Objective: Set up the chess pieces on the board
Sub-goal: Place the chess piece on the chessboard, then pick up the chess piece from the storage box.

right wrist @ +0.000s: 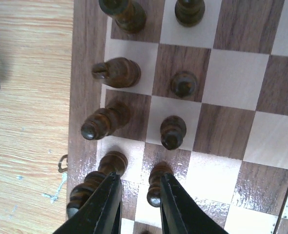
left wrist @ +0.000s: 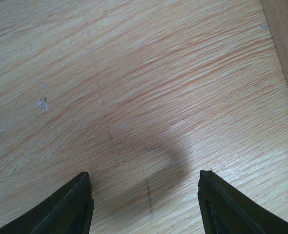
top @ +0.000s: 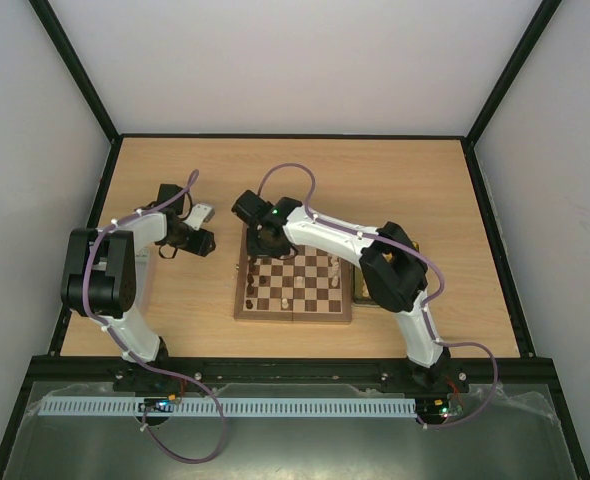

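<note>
The left gripper (left wrist: 145, 173) hangs over bare table (left wrist: 110, 73) at the board's 9 o'clock, well apart from every piece. Its fingers (left wrist: 71, 204) are spread wide with nothing between them.

The board (top: 295, 317) lies mid-table. Dark chess pieces (right wrist: 117, 72) stand in two files along its 9 o'clock rim. More pieces dot the squares toward 3 o'clock, too small to sort.

The right gripper (right wrist: 139, 176) is over the board's 11 o'clock corner. Its fingers (right wrist: 107, 204) are drawn narrow on either side of one dark piece (right wrist: 154, 183). The far finger overlaps that piece, but I cannot tell whether they pinch it. A neighbouring dark piece (right wrist: 92, 184) crowds the near finger at 9 o'clock, just beside it.

The right arm (top: 395, 265) crosses the board's 2 o'clock corner and hides that edge. A yellowish thing (top: 359, 290) peeks out beneath it, touching the board's 3 o'clock side.

The table is pale, streaky wood grain with small scuffs (left wrist: 42, 103). A black frame (top: 295, 135) bounds it, with plain white walls (top: 295, 60) around. Purple cables (top: 285, 170) loop off both arms.
</note>
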`<action>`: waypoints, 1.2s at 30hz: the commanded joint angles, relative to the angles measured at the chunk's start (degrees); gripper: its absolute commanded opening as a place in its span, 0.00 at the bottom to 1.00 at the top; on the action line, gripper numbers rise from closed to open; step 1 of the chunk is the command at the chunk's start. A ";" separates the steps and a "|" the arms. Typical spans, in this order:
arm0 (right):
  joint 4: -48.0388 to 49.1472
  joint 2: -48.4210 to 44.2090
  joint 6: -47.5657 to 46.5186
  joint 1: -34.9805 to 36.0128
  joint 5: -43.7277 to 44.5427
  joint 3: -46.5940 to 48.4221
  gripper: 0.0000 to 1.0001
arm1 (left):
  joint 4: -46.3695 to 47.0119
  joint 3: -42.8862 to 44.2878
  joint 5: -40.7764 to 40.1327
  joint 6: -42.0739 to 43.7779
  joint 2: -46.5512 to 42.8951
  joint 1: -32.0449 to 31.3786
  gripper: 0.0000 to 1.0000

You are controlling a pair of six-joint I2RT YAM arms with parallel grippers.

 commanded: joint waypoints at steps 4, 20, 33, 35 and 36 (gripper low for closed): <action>-4.94 -2.81 0.42 0.34 5.56 1.87 0.22 | -2.16 -0.91 -0.48 0.28 0.80 0.46 0.61; -5.79 -32.98 1.72 -18.27 11.50 -26.74 0.21 | -2.75 -0.59 -0.56 0.08 0.34 0.47 0.61; -2.62 -47.95 -3.22 -35.60 5.26 -49.77 0.21 | -2.98 -0.39 -0.71 0.14 0.93 0.46 0.60; -1.46 -47.82 -3.55 -35.74 4.06 -51.36 0.22 | -3.06 -0.39 -0.76 0.14 0.77 0.46 0.60; -0.88 -47.78 -3.67 -35.74 3.44 -52.09 0.22 | -3.07 -0.40 -0.73 0.14 0.75 0.46 0.60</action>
